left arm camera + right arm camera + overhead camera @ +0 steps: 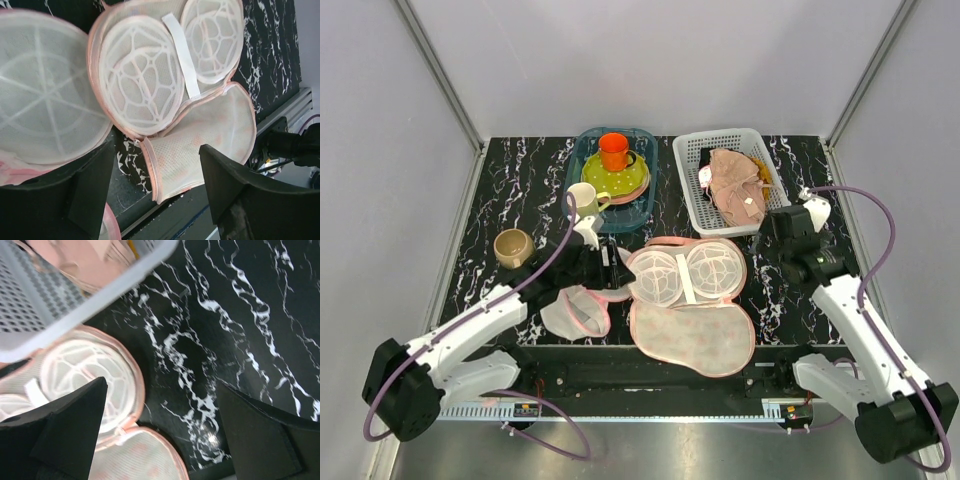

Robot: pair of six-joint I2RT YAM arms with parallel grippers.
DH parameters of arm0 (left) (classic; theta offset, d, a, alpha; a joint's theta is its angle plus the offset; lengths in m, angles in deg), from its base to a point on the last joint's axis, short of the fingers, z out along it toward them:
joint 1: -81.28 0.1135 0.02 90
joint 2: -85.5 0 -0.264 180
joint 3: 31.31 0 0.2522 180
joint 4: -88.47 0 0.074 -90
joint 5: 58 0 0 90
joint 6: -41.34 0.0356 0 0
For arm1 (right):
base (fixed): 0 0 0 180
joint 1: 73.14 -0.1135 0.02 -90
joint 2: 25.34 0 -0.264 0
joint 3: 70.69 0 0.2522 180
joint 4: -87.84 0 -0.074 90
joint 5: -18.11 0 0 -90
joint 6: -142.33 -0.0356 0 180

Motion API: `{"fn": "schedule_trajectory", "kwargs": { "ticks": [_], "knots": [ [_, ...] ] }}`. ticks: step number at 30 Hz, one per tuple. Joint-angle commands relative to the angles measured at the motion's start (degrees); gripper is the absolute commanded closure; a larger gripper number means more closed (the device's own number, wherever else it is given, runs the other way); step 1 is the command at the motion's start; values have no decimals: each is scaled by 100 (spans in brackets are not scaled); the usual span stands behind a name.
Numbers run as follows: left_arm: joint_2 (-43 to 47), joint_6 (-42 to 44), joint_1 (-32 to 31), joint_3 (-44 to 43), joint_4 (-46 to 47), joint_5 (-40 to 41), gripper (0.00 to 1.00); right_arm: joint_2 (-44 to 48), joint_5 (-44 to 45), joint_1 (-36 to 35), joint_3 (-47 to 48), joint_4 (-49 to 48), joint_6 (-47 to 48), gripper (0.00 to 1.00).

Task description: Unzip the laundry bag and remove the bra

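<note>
Laundry bag (690, 335), unzipped and flat, between wide-open left and right jaws.

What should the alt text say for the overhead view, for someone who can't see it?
A peach laundry bag lies unzipped and spread open on a black marbled table, two white mesh domes facing up. The pale bra sits in a white basket behind it. The left gripper and right gripper, both open, flank the bag.
</note>
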Motion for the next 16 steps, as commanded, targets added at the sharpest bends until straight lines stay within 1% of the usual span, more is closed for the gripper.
{"fn": "schedule_trajectory", "kwargs": {
  "ticks": [1, 8, 12, 16],
  "knots": [
    [483, 319, 58, -269, -165, 499, 28, -256, 200, -32, 323, 874, -250, 0],
    [818, 48, 85, 135, 72, 684, 28, 78, 120, -24, -116, 593, -381, 0],
    [1081, 64, 85, 232, 116, 799, 27, 341, 146, -32, -301, 505, -566, 0],
    [1196, 108, 93, 223, 20, 921, 27, 351, 225, -32, -354, 452, -637, 0]
  ]
}}
